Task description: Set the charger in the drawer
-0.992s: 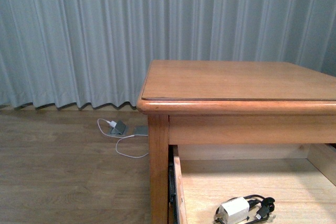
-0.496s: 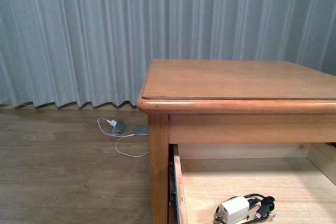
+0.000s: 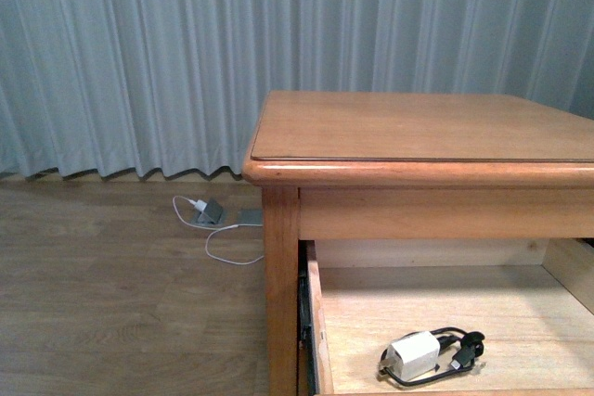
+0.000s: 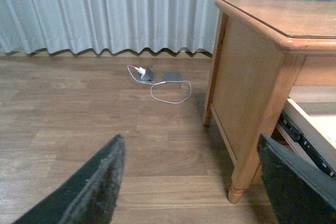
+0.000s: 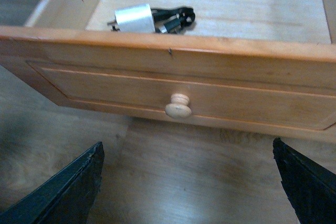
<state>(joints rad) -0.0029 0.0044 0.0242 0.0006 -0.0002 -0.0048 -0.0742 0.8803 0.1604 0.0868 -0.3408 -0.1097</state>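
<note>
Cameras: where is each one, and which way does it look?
Front view: on the robot's body, facing table, curtain and open drawer; no arm shows.
Left wrist view: on the left arm, facing floor and table's side; open left gripper shows.
Right wrist view: on the right arm, looking down at the drawer's knob; open right gripper shows.
Shared: front and right wrist both show the charger in the drawer.

We take this for a room in a home, perhaps a bedroom or living room. Pleated pale curtains [image 3: 139, 53] cover the whole back wall. The floor [image 3: 102, 303] is wood-look planks. A honey-brown wooden table [image 3: 418, 127] stands with its drawer [image 5: 173, 72] open. A grey device [image 3: 210, 212] and a white cable [image 3: 208, 244] lie on the floor.
</note>
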